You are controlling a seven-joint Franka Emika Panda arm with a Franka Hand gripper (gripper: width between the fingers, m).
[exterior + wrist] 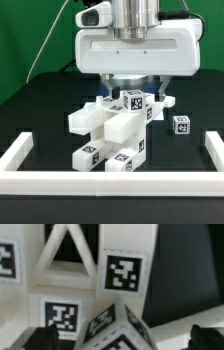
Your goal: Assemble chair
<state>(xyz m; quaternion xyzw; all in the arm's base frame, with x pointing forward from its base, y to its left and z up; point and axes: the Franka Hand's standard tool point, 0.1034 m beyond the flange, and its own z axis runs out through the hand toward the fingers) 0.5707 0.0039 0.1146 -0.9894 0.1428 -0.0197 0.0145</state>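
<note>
— Two dark fingertips (42, 337) show at the edges of the wrist view. Is the pincer (122, 339) holding anything?

— No. Its jaws stand wide, and the white plastic tagged block (120, 325) rising between them touches neither one. I judge they are spread that far so they can come down around the block without knocking it.

— Where is the chair?

— In pieces, some seemingly joined. It is a heap of white blocky plastic chair parts (108, 135) with black-and-white square tags, lying on the dark tabletop (40, 110). The heap sits inside the low white border rail (100, 184), about midway between the rail's side arms and a little back from its front run.

— And the white cross-braced piece (70, 246)?

— It belongs to the same heap, farther from the fingertips than the tagged block. I cannot tell whether it is seated or only leaning.

— Anything lying apart?

— One small white loose block (180, 124), well apart from the heap and near the rail's arm on the exterior view's right. It is probably parked there within reach, with its tag turned where a camera can read it.

— Why is the arm straight overhead?

— The broad white wrist housing (135, 50) hangs directly over the heap and the jaws show below it in the exterior view. A vertical approach would keep the fingers off neighbouring parts. They are packed close, so a fingertip could catch one.
</note>
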